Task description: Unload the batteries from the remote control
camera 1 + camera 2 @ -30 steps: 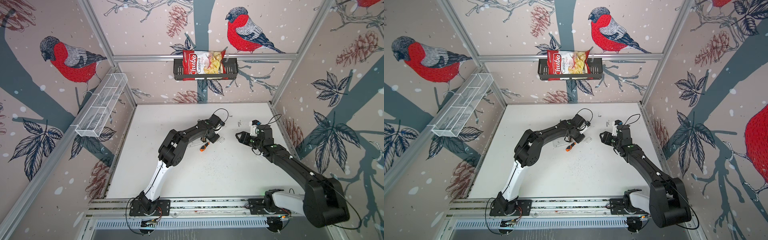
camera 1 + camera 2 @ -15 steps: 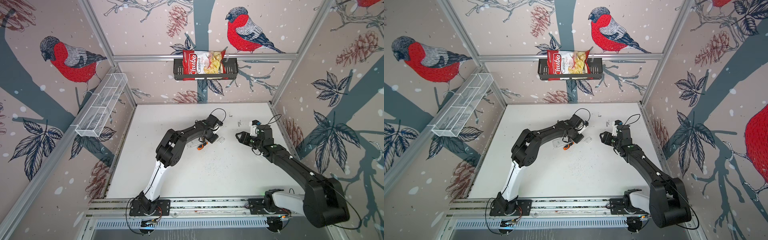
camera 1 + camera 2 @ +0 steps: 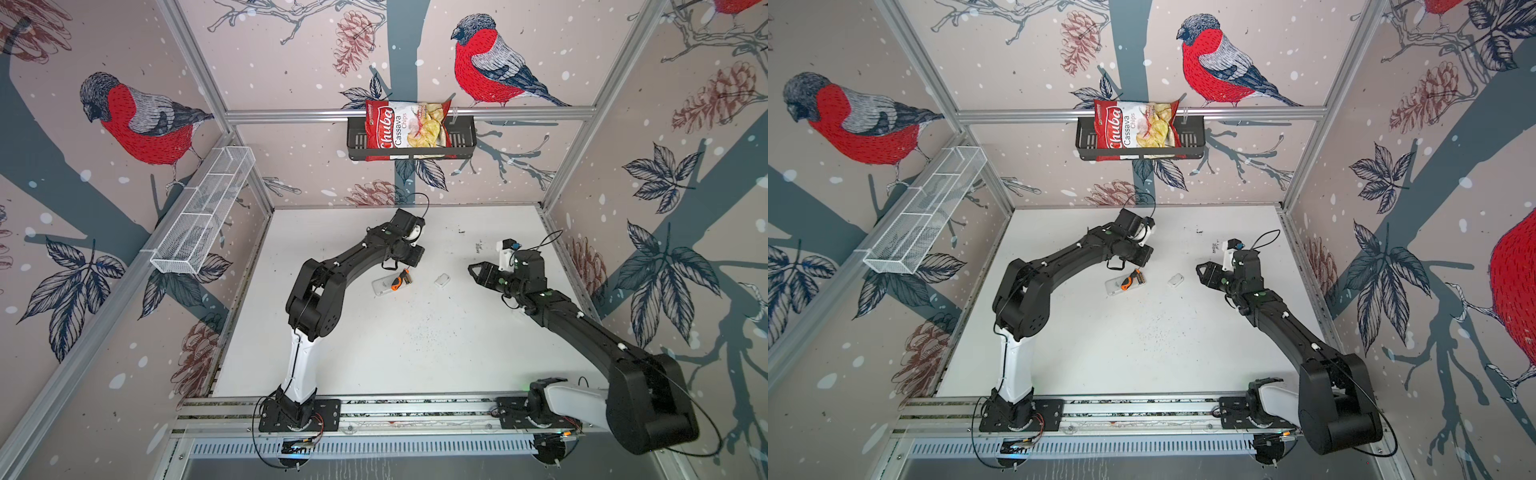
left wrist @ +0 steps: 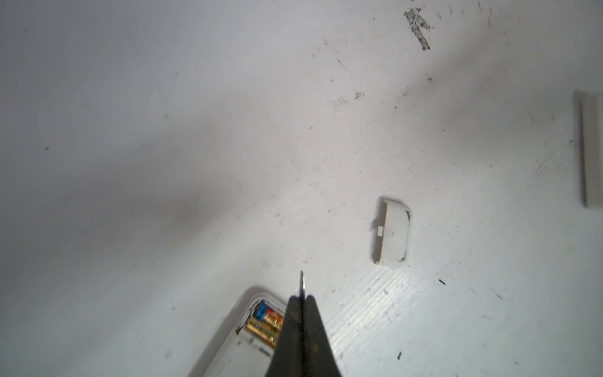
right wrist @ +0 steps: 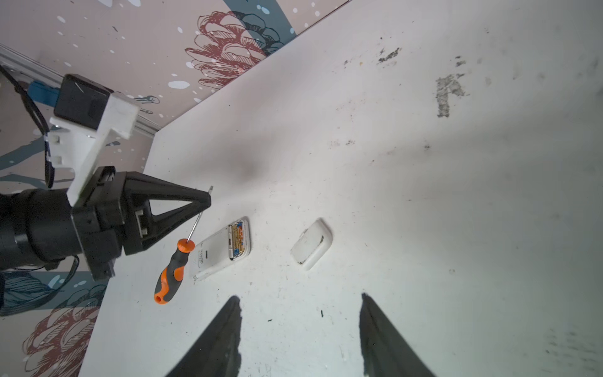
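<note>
The left pincer [image 5: 208, 195] is clamped on the thin steel shaft of the screwdriver [image 5: 173, 271], whose rubbery orange-and-black handle hangs by the remote control [image 5: 215, 253], a smooth white plastic slab lying back-up on the scuffed tabletop [image 5: 391, 163]. The batteries [image 4: 265, 323], apparently two slim cylinders in gold and orange-red, sit in its open compartment. The rounded white cover [image 5: 311, 244] lies nearby. The right pincer [image 5: 300, 297] hovers, its tapered black jaws spread and empty.

Red snack bag [image 3: 401, 126], large script "Chuba", smaller "Cassava Chips"
</note>
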`<state>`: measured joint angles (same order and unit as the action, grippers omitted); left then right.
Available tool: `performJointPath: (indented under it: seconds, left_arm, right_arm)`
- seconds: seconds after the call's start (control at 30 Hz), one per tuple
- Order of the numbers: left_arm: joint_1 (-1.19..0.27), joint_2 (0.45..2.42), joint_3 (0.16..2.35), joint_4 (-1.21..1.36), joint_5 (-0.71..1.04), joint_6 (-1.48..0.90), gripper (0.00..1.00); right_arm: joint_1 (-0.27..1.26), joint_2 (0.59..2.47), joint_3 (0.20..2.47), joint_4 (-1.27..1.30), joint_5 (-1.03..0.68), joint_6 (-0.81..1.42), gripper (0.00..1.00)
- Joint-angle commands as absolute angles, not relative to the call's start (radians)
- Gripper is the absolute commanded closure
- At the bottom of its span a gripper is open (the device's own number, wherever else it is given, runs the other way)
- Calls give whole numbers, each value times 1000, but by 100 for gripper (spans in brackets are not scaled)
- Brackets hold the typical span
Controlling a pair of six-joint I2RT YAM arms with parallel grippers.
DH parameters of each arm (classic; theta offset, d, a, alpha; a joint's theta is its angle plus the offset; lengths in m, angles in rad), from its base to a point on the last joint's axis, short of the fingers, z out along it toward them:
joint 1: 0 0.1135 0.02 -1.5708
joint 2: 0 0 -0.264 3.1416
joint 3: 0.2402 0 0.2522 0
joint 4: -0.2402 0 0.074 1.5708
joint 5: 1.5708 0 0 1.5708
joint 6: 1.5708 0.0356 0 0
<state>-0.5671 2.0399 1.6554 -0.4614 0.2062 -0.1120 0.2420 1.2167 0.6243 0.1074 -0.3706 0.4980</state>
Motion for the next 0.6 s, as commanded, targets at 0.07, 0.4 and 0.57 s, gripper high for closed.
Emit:
performJointPath:
  seconds: [0.07,0.4,0.57]
  left_arm:
    - [-509,1879,1504,-236,324,-297,100]
    - [-479,1544,1038,364,227,-666,100]
    - [-478,1479,885,538,143,-843,100]
  right_arm:
    - [244,1182,552,341,-499,537,38]
    - [311,1261,386,1068,-616,810,23]
    - [421,1389,378,1299,-527,862,19]
